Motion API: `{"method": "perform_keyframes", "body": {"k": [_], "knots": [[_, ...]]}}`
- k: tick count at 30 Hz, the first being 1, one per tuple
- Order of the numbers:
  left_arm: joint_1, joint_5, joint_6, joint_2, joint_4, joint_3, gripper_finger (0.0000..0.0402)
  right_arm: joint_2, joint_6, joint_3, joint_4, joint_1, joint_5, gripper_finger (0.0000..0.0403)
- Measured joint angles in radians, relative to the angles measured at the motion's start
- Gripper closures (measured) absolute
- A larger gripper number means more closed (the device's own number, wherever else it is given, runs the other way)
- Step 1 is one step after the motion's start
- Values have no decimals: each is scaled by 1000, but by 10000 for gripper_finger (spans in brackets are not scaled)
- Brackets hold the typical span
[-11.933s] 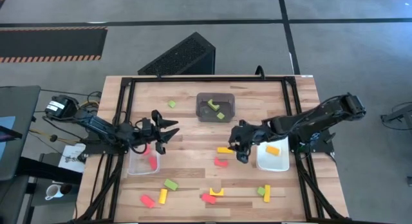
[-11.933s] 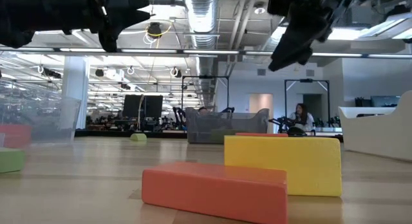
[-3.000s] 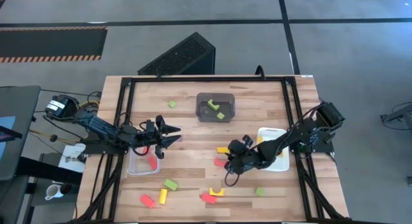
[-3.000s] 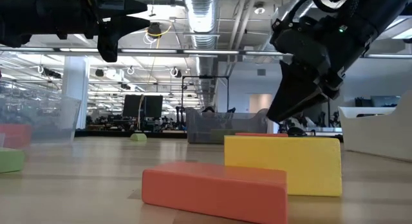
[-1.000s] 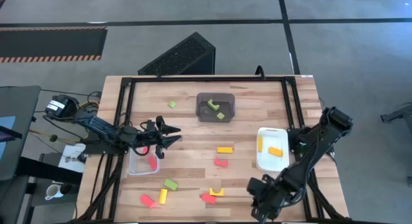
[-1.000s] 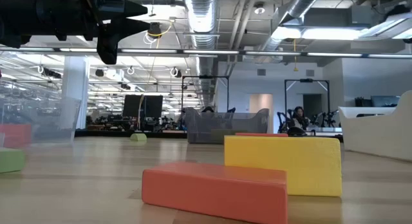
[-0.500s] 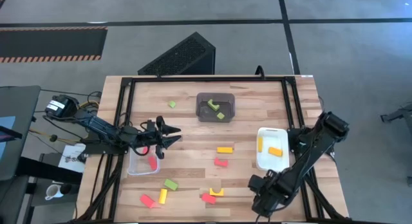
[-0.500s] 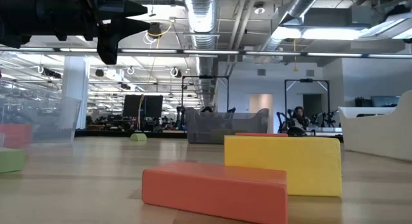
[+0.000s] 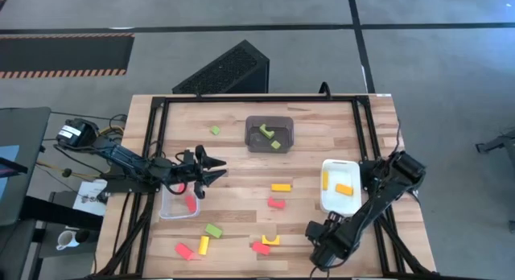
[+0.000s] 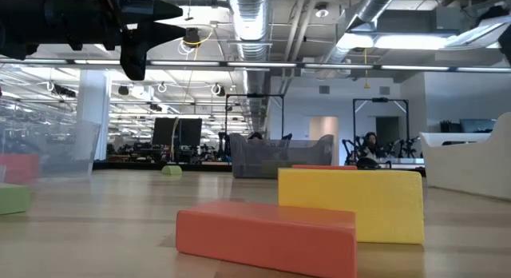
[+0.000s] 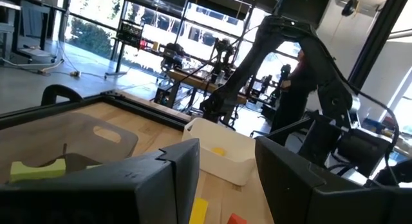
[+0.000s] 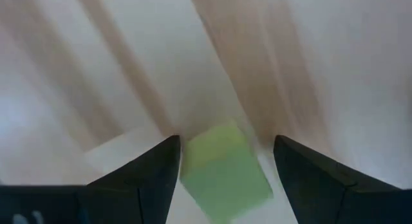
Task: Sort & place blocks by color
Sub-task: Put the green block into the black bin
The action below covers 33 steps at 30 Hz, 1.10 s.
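Wooden table [image 9: 241, 151], black-framed, carrying three bins and scattered blocks, all placed here relative to the dark grey bin [image 9: 269, 133] at the table's far middle. Dark grey bin: holding light green blocks [image 9: 275, 143]; one small green block [image 9: 215, 130] is lying on the wood to its left. White bin [image 9: 340, 196], nearer the front and to the right of the grey bin: holding two yellow blocks [image 9: 344, 189]. Clear bin [image 9: 179, 203], nearer the front and to the left of the grey bin: holding two red blocks [image 9: 191, 203]. Loose blocks in front of the grey bin: a yellow bar [image 9: 281, 187], a red piece [image 9: 276, 203], a green block [image 9: 213, 230], a yellow block [image 9: 203, 245] beside a red block [image 9: 184, 251], and a red block [image 9: 261, 249] touching a yellow arch [image 9: 271, 240]. Left gripper [image 9: 216, 169]: hovering over the far edge of the clear bin, left-front of the grey bin, fingers apart with nothing between them in its wrist view. Right gripper [image 12: 225, 169]: reaching down at the table's front edge, right-front of the grey bin, fingers spread on either side of a light green block [image 12: 225, 169] lying on the wood; whether they are touching it cannot be told.
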Motion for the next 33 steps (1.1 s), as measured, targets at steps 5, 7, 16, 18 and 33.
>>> {"method": "perform_keyframes", "body": {"k": [5,7,16,18,33], "knots": [[0,0,-2,0,-3,0,263,21,-14,5,7,-7,-15,146],[0,0,-2,0,-3,0,263,22,-12,5,7,-7,-17,166],[0,-1,-2,0,-3,0,263,-62,-3,-3,-8,-9,-18,280],[0,-1,-2,0,-3,0,263,-101,-3,-2,3,-9,3,280],[0,18,2,0,-3,0,263,-425,-464,-12,305,-145,637,278]]}}
